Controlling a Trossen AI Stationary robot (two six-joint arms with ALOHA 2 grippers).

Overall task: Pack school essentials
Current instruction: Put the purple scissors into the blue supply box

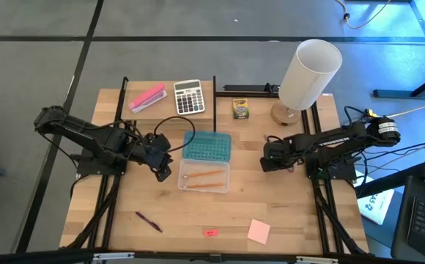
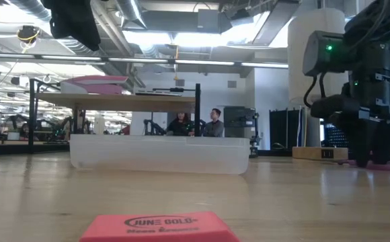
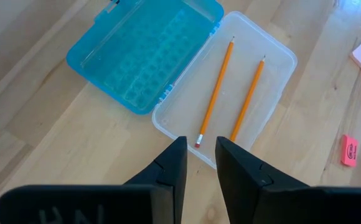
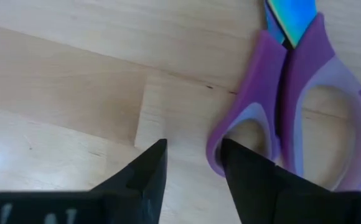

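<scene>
Right gripper is low over the purple-handled scissors on the table's right side, fingers slightly apart, nothing grabbed. Left gripper hovers just left of the clear pencil case, narrow gap, empty. Two orange pencils lie inside the case.

The open case lies mid-table, its lid folded out above it, two pencils inside. Along the upper edge sit the stapler, calculator and crayon box (left to right). Pen, eraser and sticky-note pad line the lower edge
</scene>
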